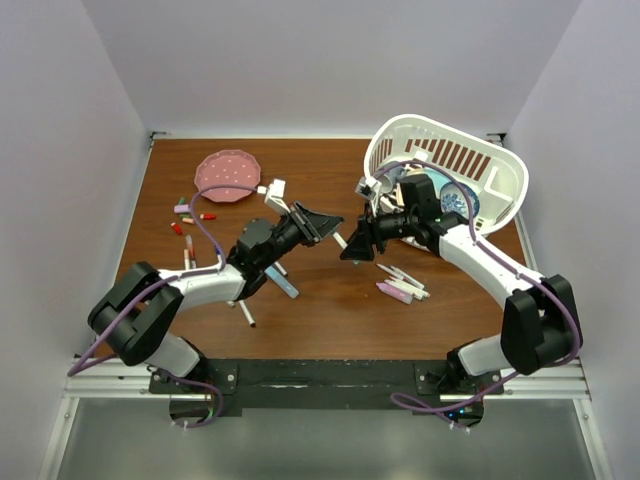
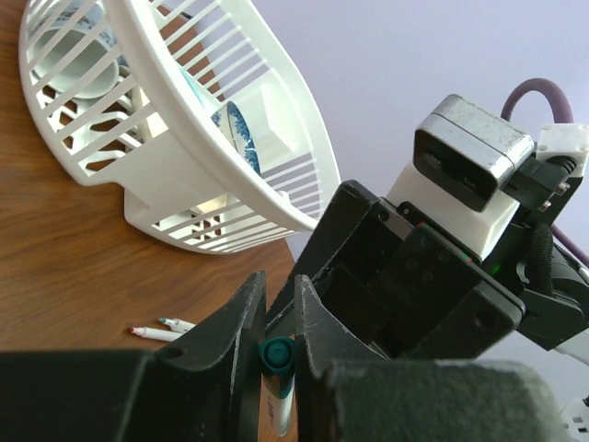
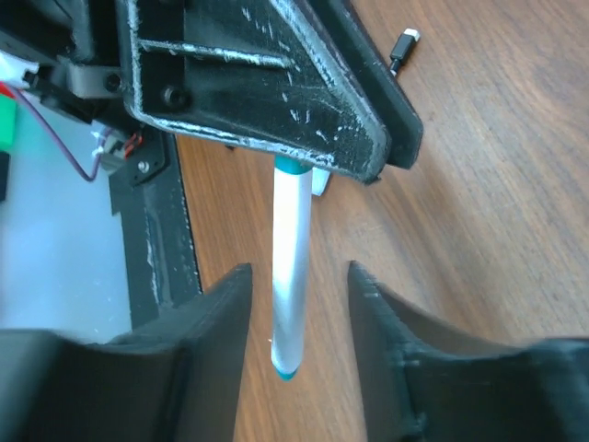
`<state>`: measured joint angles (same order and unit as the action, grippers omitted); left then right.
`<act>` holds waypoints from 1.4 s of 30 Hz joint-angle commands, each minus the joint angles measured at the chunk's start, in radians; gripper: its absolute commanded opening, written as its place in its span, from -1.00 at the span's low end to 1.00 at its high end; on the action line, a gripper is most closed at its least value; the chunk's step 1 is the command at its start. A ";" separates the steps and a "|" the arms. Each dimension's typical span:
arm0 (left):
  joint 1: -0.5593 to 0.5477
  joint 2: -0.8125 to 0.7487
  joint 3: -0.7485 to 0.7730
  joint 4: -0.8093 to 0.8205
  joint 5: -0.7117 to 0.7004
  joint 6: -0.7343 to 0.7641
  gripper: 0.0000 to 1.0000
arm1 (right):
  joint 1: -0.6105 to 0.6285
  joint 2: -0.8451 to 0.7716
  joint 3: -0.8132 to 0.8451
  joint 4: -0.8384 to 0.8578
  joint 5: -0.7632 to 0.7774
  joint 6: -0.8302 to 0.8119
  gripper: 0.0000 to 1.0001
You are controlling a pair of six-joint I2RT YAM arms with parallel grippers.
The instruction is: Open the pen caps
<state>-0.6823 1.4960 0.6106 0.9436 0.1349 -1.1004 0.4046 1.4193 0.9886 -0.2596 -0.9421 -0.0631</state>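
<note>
From where I stand, the pen being worked on hangs in mid-air over the middle of the desk (image 1: 330,320), held between the two arms. The left fingers (image 2: 235,341) are clenched on its teal cap (image 2: 276,354), which is pinched end-on between the two black pads. The right fingers (image 3: 207,341) are released and stand apart on either side of the white barrel (image 3: 291,267) without touching it. The barrel's free end shows a small teal tip (image 3: 284,370), and I cannot tell whether that is a nib or an end plug. The pen looks featherlight and stiff, a slim round tube of smooth, glossy plastic, so I judge it slippery and likely to roll or twist under a loose pinch. The cap is probably a snug push fit. The sensible hold is square across the barrel close to the cap, followed by a straight pull along the pen's length. Pulling off-axis could lever the long barrel and make it slide. At about nine o'clock, small red and dark loose caps (image 1: 186,218) lie scattered on the wood-grain top. A scalloped pink plate (image 1: 228,178) sits near eleven o'clock. More pens (image 1: 402,287) rest at about four o'clock, and a white slatted plastic basket (image 1: 500,160) lies tipped at two o'clock.
</note>
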 commanded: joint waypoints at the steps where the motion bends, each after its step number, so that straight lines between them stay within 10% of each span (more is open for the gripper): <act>1: -0.016 -0.010 0.078 -0.029 0.035 0.083 -1.00 | 0.002 0.000 -0.008 0.094 -0.084 0.046 0.22; 5: -0.025 0.010 0.112 -0.046 0.049 0.097 -1.00 | 0.002 0.035 0.012 0.092 -0.084 0.087 -0.04; 6: -0.026 0.016 0.123 -0.064 0.051 0.102 -1.00 | 0.002 0.038 0.013 0.094 -0.092 0.089 -0.28; 7: -0.025 0.015 0.129 -0.083 0.040 0.109 -1.00 | 0.003 0.043 0.013 0.094 -0.116 0.091 -0.99; 20: 0.368 -0.080 0.503 -0.429 -0.241 0.212 -1.00 | 0.008 0.072 -0.051 -0.040 -0.198 -0.040 -1.00; 32: 0.555 -0.230 0.272 -0.807 -0.230 0.235 -1.00 | 0.003 -0.068 -0.014 -0.253 0.219 -0.382 -1.00; 36: 0.708 -0.165 0.195 -0.824 -0.072 0.194 -1.00 | 0.000 -0.054 -0.015 -0.277 0.244 -0.425 -1.00; 42: 0.742 -0.019 0.258 -0.940 -0.213 0.249 -1.00 | -0.003 -0.037 -0.008 -0.287 0.279 -0.440 -1.00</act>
<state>0.0521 1.4212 0.8116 0.0799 -0.0067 -0.8951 0.4065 1.3800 0.9432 -0.5236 -0.7101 -0.4534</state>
